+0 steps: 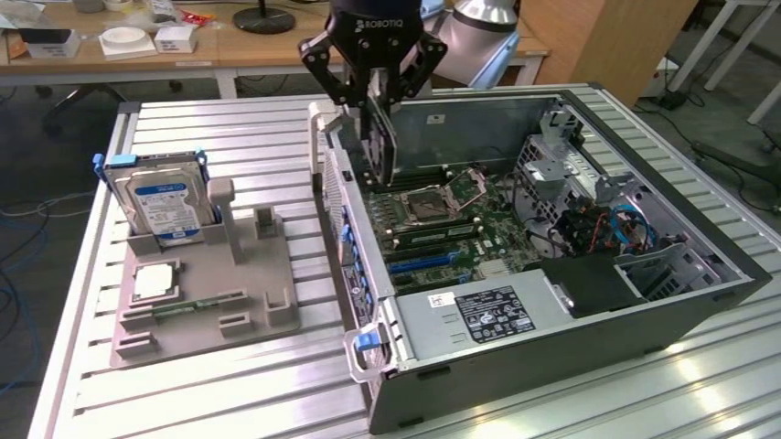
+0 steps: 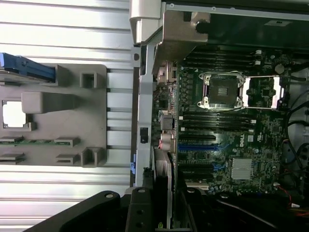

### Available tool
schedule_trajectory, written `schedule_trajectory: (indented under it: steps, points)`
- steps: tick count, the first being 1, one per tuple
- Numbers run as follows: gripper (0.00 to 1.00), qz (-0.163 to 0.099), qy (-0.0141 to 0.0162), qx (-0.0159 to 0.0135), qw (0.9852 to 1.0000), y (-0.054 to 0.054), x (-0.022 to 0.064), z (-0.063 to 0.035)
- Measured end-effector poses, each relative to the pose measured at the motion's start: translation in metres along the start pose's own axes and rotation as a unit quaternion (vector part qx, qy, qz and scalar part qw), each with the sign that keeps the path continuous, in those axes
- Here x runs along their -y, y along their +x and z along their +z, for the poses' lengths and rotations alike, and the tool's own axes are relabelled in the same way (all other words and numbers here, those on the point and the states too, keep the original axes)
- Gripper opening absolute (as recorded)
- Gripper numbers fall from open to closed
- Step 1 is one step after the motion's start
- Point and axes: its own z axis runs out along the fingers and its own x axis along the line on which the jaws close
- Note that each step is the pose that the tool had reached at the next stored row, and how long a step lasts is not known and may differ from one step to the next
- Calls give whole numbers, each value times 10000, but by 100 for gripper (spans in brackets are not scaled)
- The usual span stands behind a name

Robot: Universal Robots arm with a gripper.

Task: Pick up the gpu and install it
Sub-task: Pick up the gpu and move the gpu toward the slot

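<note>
Worktop [image 1: 219, 128] of pale metal slats carries everything. An open computer case [image 1: 586, 320] lies on its side over the half toward the exterior view's right, its lower corner near the worktop's front edge. Inside it the green motherboard [image 1: 470, 229] lies flat, with the bare processor socket [image 1: 430, 197] toward the far end and a grey power supply [image 1: 488, 311] at the near end. A grey moulded holder [image 1: 208, 274] sits on the half toward the exterior view's left, close to that side edge and just beside the case. A silver hard drive [image 1: 165, 206] with a blue-white label stands upright at the holder's far end. The gpu [image 1: 382, 151] hangs on edge, upright, above the case wall nearest the holder, over the far part of the motherboard and clear of it. The tool [image 1: 373, 102] has its fingers narrowed onto the gpu's top edge, gripping it from above. A square processor chip [image 1: 156, 282] lies flat in the holder, and a narrow green memory stick [image 1: 183, 306] lies in a slot just nearer the front edge.
</note>
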Motion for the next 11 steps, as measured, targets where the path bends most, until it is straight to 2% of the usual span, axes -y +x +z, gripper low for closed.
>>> schedule_trajectory:
  steps: [11]
  points:
    - [27,28,2,20,10000,-208,2,14]
